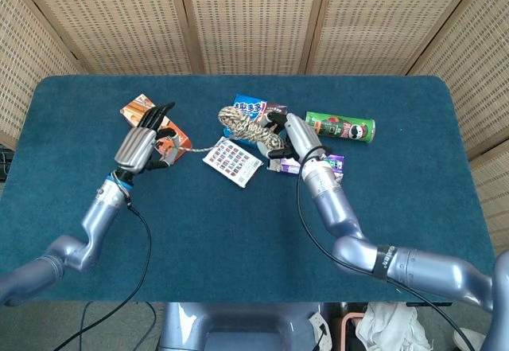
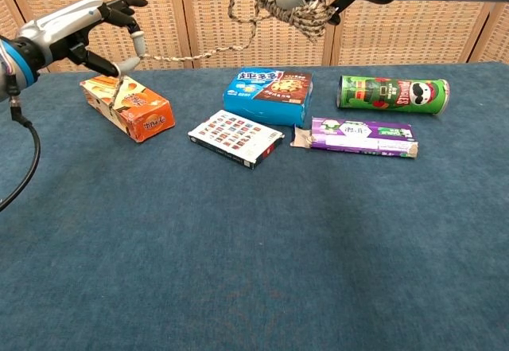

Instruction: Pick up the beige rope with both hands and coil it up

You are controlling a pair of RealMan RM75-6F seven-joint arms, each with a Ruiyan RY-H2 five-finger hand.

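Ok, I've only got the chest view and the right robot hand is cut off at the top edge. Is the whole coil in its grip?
Observer: Head view shows the beige rope as one bundled coil held by the right robot hand, above the blue box.
Operator: And where is the left one over the table?
Observer: From above, the left robot hand sits over the middle of the orange box, with the box's ends showing on either side. It is pinching a single strand that runs from the coil.
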